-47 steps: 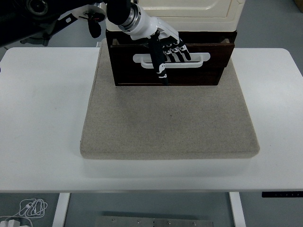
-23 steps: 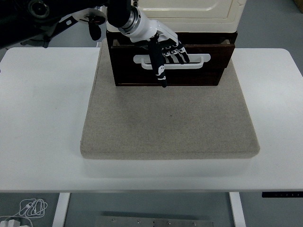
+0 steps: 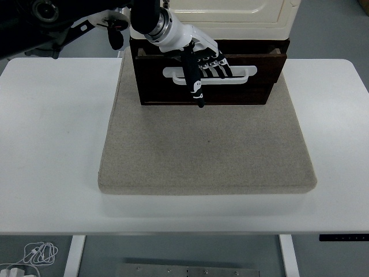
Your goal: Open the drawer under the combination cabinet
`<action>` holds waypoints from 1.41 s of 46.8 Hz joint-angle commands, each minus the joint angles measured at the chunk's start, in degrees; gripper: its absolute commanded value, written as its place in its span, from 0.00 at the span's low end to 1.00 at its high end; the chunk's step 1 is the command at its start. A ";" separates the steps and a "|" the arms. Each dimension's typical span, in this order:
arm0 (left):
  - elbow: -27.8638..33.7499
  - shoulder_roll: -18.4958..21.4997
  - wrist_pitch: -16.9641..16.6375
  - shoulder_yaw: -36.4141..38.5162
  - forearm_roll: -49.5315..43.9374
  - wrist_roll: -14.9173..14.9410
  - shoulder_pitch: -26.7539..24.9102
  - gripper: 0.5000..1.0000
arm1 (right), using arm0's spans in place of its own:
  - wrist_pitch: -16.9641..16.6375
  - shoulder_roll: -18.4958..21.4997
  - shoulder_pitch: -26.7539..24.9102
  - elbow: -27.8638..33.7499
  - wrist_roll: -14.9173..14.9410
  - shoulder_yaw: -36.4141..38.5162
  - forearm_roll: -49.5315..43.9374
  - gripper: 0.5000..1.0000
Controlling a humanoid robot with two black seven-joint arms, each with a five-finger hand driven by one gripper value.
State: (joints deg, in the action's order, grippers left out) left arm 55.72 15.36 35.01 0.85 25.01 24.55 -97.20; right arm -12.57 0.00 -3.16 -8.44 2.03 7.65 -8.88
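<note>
White table (image 3: 52, 144) is sitting mostly bare, with one grey mat (image 3: 204, 150) offering loads of free space up front. One dark drawer (image 3: 253, 86) is poking out under the cream cabinet (image 3: 230, 14); the left hand (image 3: 202, 57) is curling its fingers (image 3: 222, 64) over the single white handle (image 3: 239, 74).

A grey mat (image 3: 207, 150) is lying across the middle of the white table (image 3: 52, 150), reaching toward its far edge. A bundle of white cable (image 3: 36, 254) is lying on the floor below the table's near left corner.
</note>
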 commanded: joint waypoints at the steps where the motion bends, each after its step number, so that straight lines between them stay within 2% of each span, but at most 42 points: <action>1: 0.00 0.02 -0.01 -0.06 -0.13 0.06 -0.09 1.00 | 0.00 0.00 0.00 0.00 -0.01 0.00 0.00 0.85; 12: 2.02 0.46 -0.01 -0.06 -0.57 0.06 -0.09 1.00 | 0.00 0.00 0.00 0.00 0.08 0.00 0.00 0.85; 66: 3.61 2.22 -0.01 -1.99 -0.84 0.06 0.17 1.00 | 0.00 0.00 0.00 0.00 0.08 0.00 0.00 0.85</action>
State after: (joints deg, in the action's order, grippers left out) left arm 59.33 17.58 34.99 -1.15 24.26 24.61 -97.12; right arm -12.57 0.00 -3.16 -8.44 2.02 7.65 -8.88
